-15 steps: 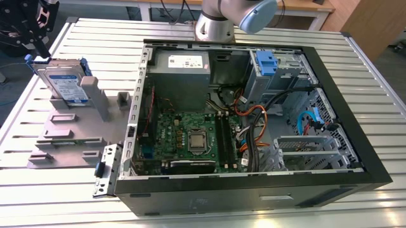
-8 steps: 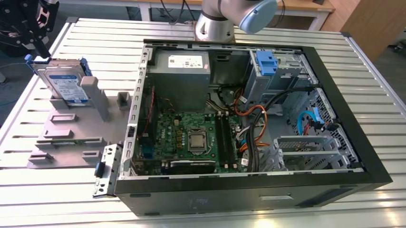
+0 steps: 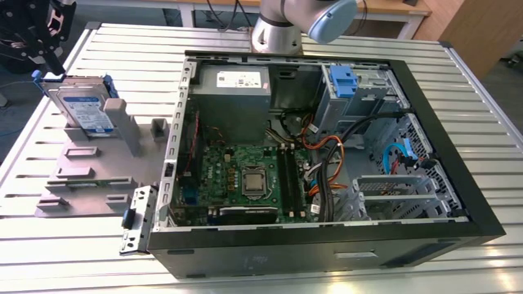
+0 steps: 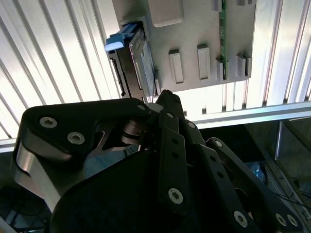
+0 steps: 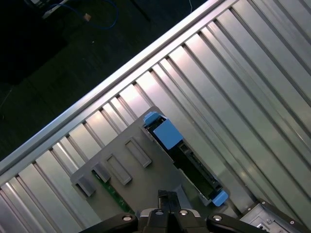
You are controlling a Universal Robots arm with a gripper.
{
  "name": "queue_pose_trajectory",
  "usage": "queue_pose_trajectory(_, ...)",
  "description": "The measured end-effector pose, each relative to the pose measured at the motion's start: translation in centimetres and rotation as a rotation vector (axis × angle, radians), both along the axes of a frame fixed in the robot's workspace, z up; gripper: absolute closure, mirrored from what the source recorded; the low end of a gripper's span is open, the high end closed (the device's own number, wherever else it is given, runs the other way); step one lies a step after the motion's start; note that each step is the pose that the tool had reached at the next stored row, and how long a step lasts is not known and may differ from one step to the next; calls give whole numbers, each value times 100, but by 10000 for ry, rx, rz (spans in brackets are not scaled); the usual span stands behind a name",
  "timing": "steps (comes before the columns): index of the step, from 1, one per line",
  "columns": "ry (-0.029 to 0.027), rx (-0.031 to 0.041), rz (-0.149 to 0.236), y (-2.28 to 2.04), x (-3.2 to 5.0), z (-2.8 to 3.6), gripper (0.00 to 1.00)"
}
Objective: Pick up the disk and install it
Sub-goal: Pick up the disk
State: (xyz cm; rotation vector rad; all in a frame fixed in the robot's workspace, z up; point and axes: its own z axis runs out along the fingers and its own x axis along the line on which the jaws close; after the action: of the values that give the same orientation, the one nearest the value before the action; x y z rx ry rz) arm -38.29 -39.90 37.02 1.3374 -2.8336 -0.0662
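Note:
The disk [image 3: 82, 107], silver with a white-and-blue label and a blue carrier around it, stands on edge in a grey fixture [image 3: 90, 171] at the exterior view's left. My black gripper [image 3: 51, 61] hangs just above the disk's upper corner, apart from it. In the first wrist view the disk [image 5: 189, 160] shows edge-on beyond the gripper [image 5: 167, 200], whose fingers meet with nothing between them. The second wrist view looks past the gripper [image 4: 165, 95] to the disk [image 4: 141, 58] and the fixture [image 4: 194, 43].
An open computer case [image 3: 327, 242] lies on the slatted metal table [image 3: 122, 49]. Inside are a grey power supply [image 3: 233, 82], a motherboard [image 3: 245, 177], cables and a grey drive bay with a blue bracket [image 3: 343, 79]. The arm's base [image 3: 278, 30] stands behind the case.

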Motion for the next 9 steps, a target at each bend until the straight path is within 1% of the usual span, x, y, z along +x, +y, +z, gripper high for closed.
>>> queue_pose_trajectory(9,0,-4,53,0,0,0,89)
